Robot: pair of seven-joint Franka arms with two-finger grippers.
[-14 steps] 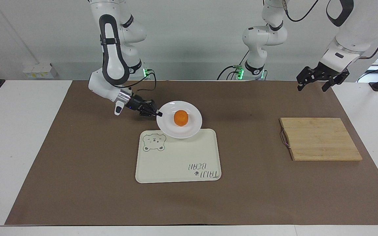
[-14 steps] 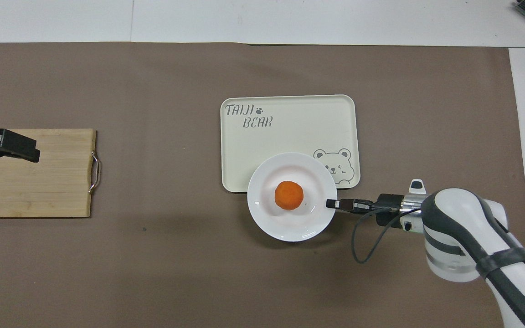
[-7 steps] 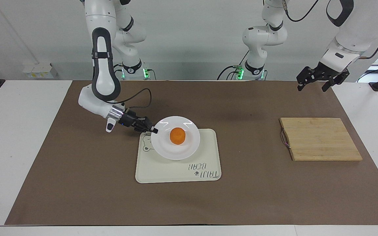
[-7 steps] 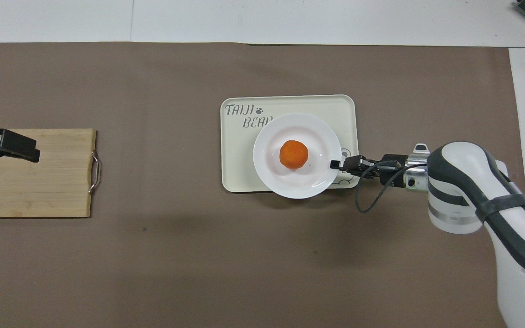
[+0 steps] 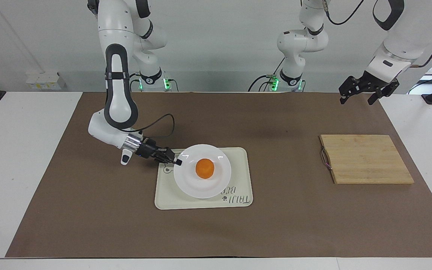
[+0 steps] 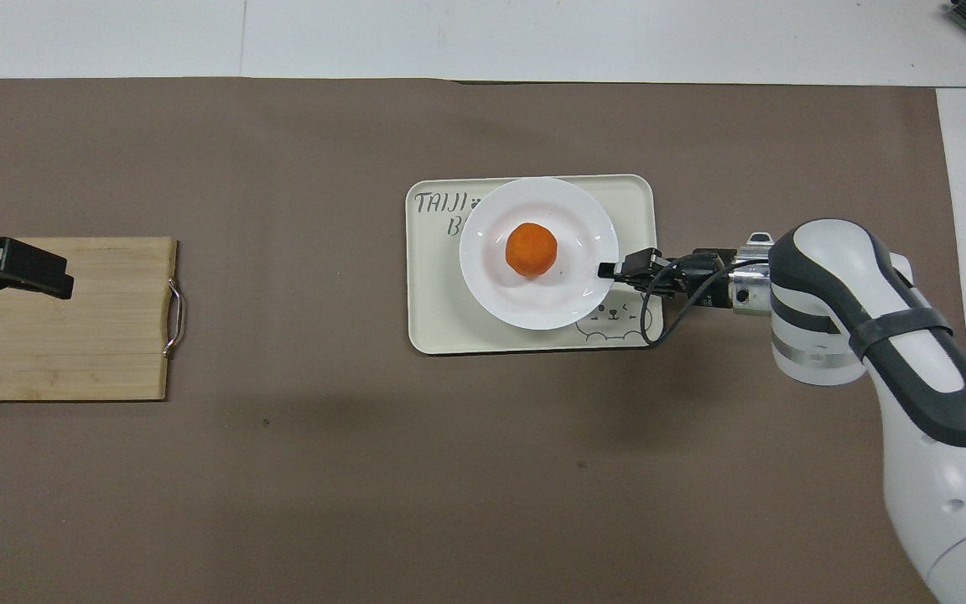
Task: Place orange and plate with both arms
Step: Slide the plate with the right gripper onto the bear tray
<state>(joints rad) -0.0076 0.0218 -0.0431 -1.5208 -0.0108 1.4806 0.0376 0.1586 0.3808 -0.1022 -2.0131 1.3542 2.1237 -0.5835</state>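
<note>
The orange lies in the middle of the white plate. My right gripper is shut on the plate's rim, at the edge toward the right arm's end of the table. The plate is over the cream bear tray; I cannot tell whether it rests on the tray. My left gripper waits, raised, over the left arm's end of the table, with its fingers apart and empty.
A bamboo cutting board with a small wire handle lies toward the left arm's end of the table. A brown mat covers the table between its white margins.
My right gripper has carried the plate with the orange away from the robots, from the tray's near edge to over the tray's middle. The left arm has not moved.
</note>
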